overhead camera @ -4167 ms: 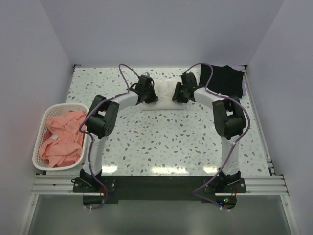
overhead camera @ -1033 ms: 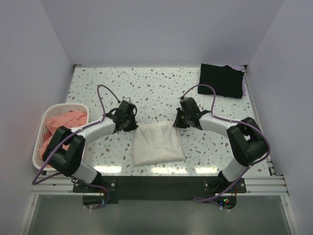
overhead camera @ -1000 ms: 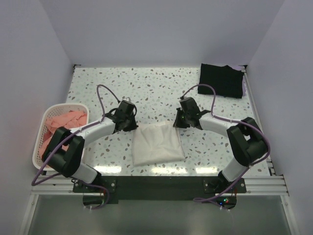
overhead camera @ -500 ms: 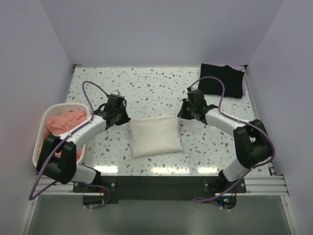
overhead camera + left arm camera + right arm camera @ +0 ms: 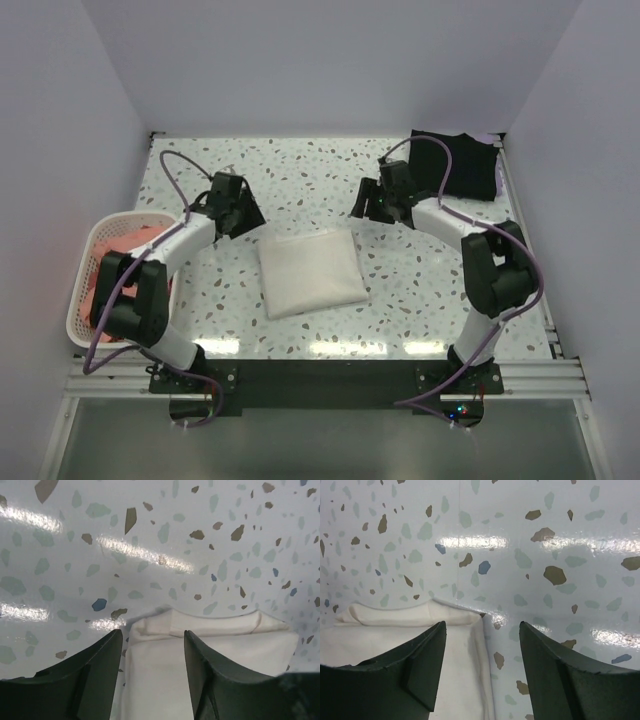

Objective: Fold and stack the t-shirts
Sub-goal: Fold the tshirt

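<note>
Starting at the near side of the tabletop, the white t-shirt lies folded into a compact rectangle, flat and slightly skewed, between the two arms. No chest print shows on its upper face. To its left, at the tabletop edge, the lattice basket holds the salmon-pink t-shirts. The left arm crosses over part of the basket, so the number of garments inside cannot be determined.

Beyond the far edge of the white t-shirt, the left end effector hovers near the far-left corner and the right end effector near the far-right corner. Both are clear of the cloth. The left wrist view shows the fingers spread with nothing gripped, and the folded corner lies on the tabletop below them. The right wrist view shows the same spread, empty condition over the opposite corner. This symmetric placement suits a two-corner grasp. Judged from the layout, the fold is not complete and the next step is to fold the garment further.

At the far-right corner of the tabletop lies the black t-shirt, folded flat and well apart from the white one. It appears to serve as the base of the stack.

Caution: soft cloth can unfold if lifted by its top layer only. Each end effector should close on all layers at its corner.
</note>
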